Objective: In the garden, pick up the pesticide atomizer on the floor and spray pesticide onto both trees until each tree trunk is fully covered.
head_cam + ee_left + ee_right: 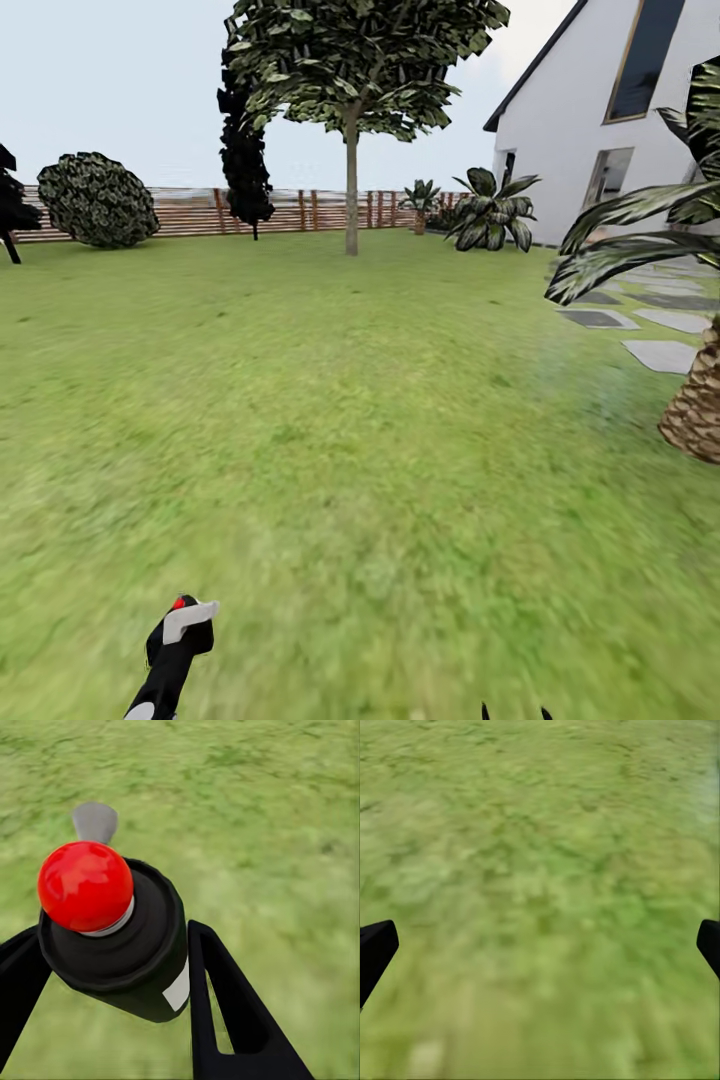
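On the lawn, view by view:

Head view, ground: a wide green lawn (330, 420) runs to a brown slatted fence (190, 212) along its far edge.
Head view, tree: one tall tree (352, 70) stands near the lawn's far edge, its slim tan-grey trunk (352, 190) bare low down, the leafy crown high above.
Head view, surroundings: a dark narrow tree (245, 150) just left of the trunk, a round bush (97, 200) by the fence at the far left, a white house (620, 110) at the far right corner, grey paving slabs (640, 320) along the right edge, and a palm (690, 300) with a criss-cross trunk close in at the right.
Head view, atomizer: the pesticide atomizer (178, 640), black with a grey nozzle and red top, rises at the near edge of the lawn, left of centre, well apart from the tree.
Left wrist view, claw: the left gripper (112, 967) clamps the black atomizer body (120, 945), one dark finger (225, 1012) on each side; red knob (85, 885) on top.
Right wrist view, claw: the right gripper (540, 945) stands wide, with only grass between its dark fingertips (375, 949).
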Robot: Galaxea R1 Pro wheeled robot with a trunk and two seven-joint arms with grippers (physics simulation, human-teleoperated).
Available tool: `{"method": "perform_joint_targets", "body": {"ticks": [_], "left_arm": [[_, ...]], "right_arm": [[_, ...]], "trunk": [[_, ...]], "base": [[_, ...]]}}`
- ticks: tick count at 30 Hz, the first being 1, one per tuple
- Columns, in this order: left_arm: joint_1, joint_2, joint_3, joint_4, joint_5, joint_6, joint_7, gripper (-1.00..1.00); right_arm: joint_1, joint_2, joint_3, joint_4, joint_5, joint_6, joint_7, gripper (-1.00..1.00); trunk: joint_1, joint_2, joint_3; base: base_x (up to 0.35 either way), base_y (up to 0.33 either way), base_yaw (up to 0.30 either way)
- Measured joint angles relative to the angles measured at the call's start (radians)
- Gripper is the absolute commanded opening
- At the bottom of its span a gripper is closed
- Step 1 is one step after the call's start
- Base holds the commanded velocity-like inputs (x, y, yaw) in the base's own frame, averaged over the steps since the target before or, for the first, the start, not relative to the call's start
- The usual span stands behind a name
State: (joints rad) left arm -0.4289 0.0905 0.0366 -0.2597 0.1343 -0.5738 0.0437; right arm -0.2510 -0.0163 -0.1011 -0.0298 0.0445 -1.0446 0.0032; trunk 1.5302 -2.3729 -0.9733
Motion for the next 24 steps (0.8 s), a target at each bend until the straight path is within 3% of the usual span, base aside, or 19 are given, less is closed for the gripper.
{"method": "perform_joint_targets", "body": {"ticks": [7, 17, 24], "left_arm": [[0.0, 0.0, 0.001, 0.0, 0.0, 0.0, 0.001, -1.0], [0.0, 0.0, 0.001, 0.0, 0.0, 0.0, 0.001, -1.0], [0.0, 0.001, 0.001, -0.001, 0.0, 0.0, 0.001, -1.0]], "right_arm": [[0.0, -0.001, 0.0, 0.0, 0.001, 0.0, -0.002, 1.0], [0.001, 0.0, 0.0, 0.0, 0.001, 0.0, -0.002, 1.0], [0.001, -0.013, -0.001, -0.001, -0.002, 0.0, -0.004, 1.0]], "trunk": [[0.0, 0.0, -0.002], [0.0, 0.0, -0.002], [0.0, 0.0, -0.002]], "base": [[0.334, 0.036, 0.021], [0.337, 0.001, 0.223], [0.337, 0.0, 0.015]]}}
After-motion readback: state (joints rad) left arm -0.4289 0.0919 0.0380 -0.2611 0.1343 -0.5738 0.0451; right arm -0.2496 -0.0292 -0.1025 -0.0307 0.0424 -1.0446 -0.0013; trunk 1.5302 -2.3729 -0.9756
